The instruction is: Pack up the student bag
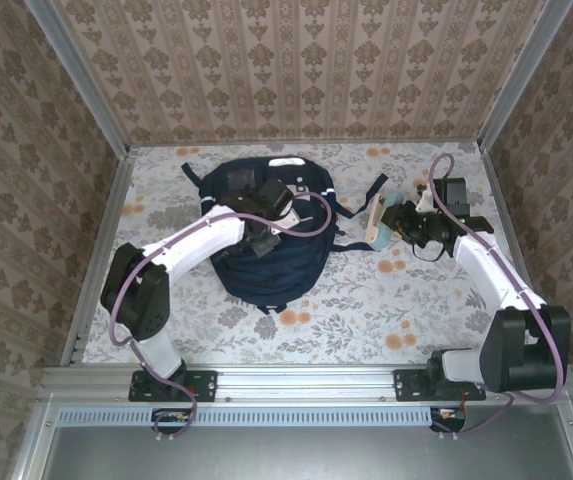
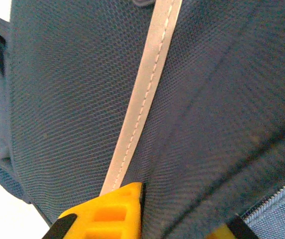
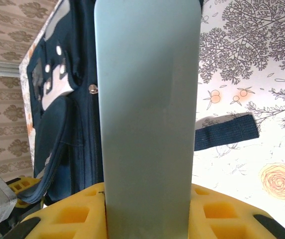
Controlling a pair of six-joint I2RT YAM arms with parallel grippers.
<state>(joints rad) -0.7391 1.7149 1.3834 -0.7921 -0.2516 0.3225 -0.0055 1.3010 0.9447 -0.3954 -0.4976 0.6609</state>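
A floral-printed table (image 1: 366,310) spans the middle of the frame. A pale blue-grey flat board (image 1: 378,222) stands right of centre. Patterned wallpaper (image 1: 306,70) lines the top and sides.

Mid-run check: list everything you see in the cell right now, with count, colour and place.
student bag: one, dark navy with a white stripe, lying mid-table, straps trailing to the right
flat book-like item: one, pale blue-grey, held in the right gripper, right of the bag
table: one, white with a floral print, under everything
walls: three, beige patterned wallpaper, around the table
rail: one, silver metal, at the near edge by the arm bases
left gripper: one, yellow fingers, on the bag's mesh fabric beside the pale stripe; grip unclear
right gripper: one, yellow fingers, shut on the flat book-like item
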